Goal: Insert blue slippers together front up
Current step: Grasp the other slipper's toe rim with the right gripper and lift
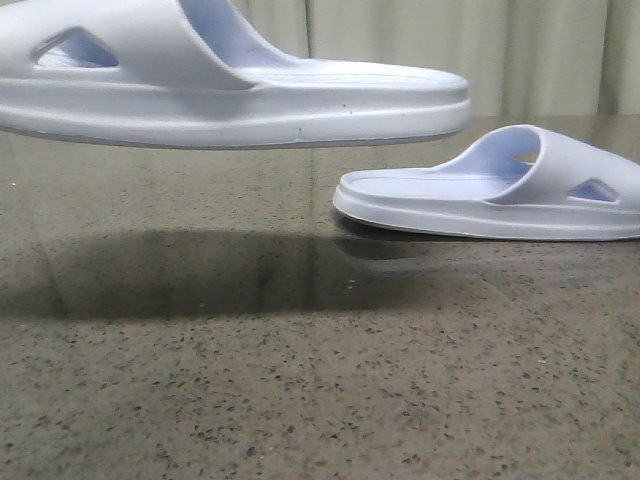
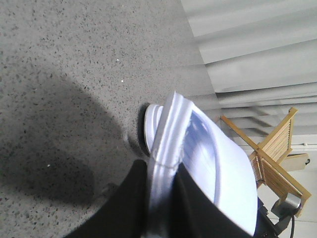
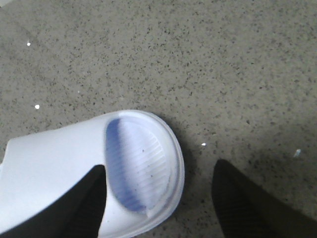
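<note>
Two pale blue slippers over a dark speckled stone counter (image 1: 300, 400). The left end effector (image 2: 163, 198) is clamped on the sole edge of the raised slipper (image 1: 230, 90), which extends forward from its fingers, clear of the counter and casting a broad shadow below. The second slipper (image 1: 500, 190) is seen low over the counter; whether it rests there cannot be told. In the right wrist view its ribbed end lies partly between the fingers of the right end effector (image 3: 158, 198), one finger overlapping its strap; whether these fingers have closed on it cannot be told.

Risks, as a judgement: the left grasp takes only a thin foam rim, so the slipper may pivot or slip during mating; misaligned straps would jam the insertion; the polished counter may let the lower slipper slide if pushed.

Pleated curtains (image 1: 450, 40) close the background; a wooden slatted frame (image 2: 277, 148) appears beyond the counter.
</note>
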Action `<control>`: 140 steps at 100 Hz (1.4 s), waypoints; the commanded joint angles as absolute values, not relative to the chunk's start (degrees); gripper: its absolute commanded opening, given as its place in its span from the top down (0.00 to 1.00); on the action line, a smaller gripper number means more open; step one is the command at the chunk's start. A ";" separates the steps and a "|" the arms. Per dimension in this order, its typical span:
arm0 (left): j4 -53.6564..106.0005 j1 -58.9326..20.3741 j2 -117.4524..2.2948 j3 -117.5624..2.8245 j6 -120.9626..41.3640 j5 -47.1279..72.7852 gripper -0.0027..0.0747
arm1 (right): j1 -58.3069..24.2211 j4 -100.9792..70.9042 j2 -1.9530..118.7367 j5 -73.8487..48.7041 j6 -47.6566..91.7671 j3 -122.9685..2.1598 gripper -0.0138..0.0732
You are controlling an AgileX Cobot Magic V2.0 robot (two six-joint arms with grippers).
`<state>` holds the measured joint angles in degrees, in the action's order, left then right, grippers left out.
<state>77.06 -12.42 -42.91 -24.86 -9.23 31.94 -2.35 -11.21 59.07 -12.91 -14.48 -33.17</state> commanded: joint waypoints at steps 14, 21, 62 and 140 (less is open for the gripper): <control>79.93 -12.66 -42.53 -26.33 -9.36 32.16 0.94 | -2.00 -14.12 61.80 -7.93 -14.54 -35.67 0.39; 79.93 -12.66 -42.53 -26.33 -9.36 32.16 0.94 | -2.00 -14.81 62.96 -7.93 -14.54 -35.67 0.39; 79.72 -12.66 -42.53 -26.33 -9.36 32.16 0.94 | -2.00 -15.11 66.68 -7.19 -14.54 -35.67 0.39; 79.72 -12.66 -42.53 -26.33 -9.36 32.23 0.94 | -2.00 -22.36 69.61 -6.82 -14.54 -35.67 0.42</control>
<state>77.06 -12.42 -42.91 -24.86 -9.23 31.94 -2.35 -20.64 70.19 -9.38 -14.53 -34.15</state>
